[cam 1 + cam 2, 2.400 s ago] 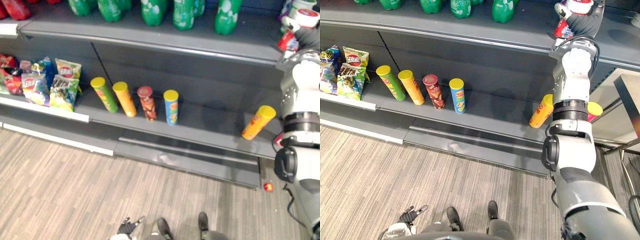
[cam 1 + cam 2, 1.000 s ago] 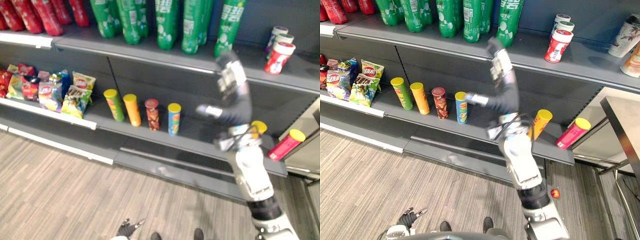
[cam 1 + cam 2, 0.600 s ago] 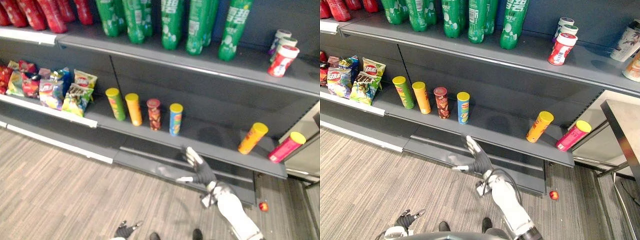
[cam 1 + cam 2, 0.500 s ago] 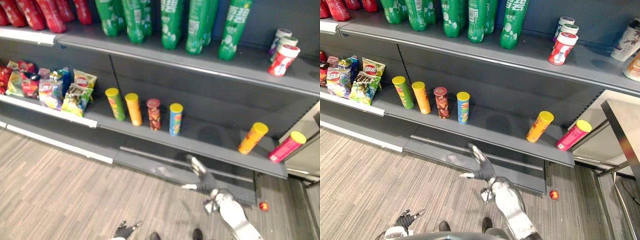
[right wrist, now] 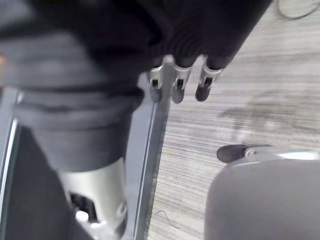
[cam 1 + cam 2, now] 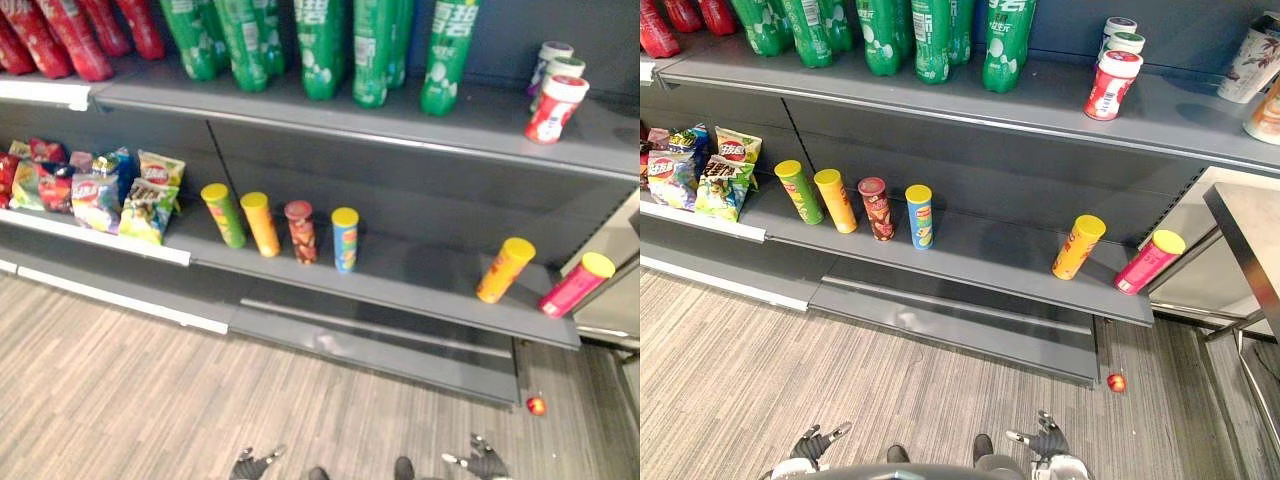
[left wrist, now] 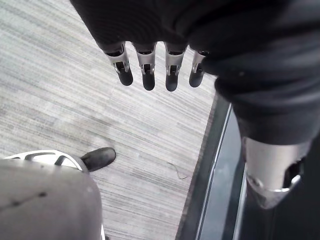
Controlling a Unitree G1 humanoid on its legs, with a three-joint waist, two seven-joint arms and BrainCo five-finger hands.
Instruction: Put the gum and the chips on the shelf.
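Right eye view: right hand (image 6: 1045,437) dropped low, fingers spread, empty; left hand (image 6: 817,437) same. Red-white plastic canister (image 6: 1110,86), probably gum, and orange chips tube (image 6: 1078,247) now shelved; task likely done.

Bright, even overhead light; soft shadow under the upper shelf (image 6: 1050,98)

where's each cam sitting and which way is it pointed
Left eye view: on the head, facing down at the shelf and floor; left hand and right hand at bottom.
Right eye view: beside it, same scene slightly offset, same hands.
Left wrist view: on that wrist, looking down past open fingers at the floor.
Right wrist view: likewise, past its own open fingers.
Shared: both eye views show the blue chip can; both wrist views the dark shelf base.
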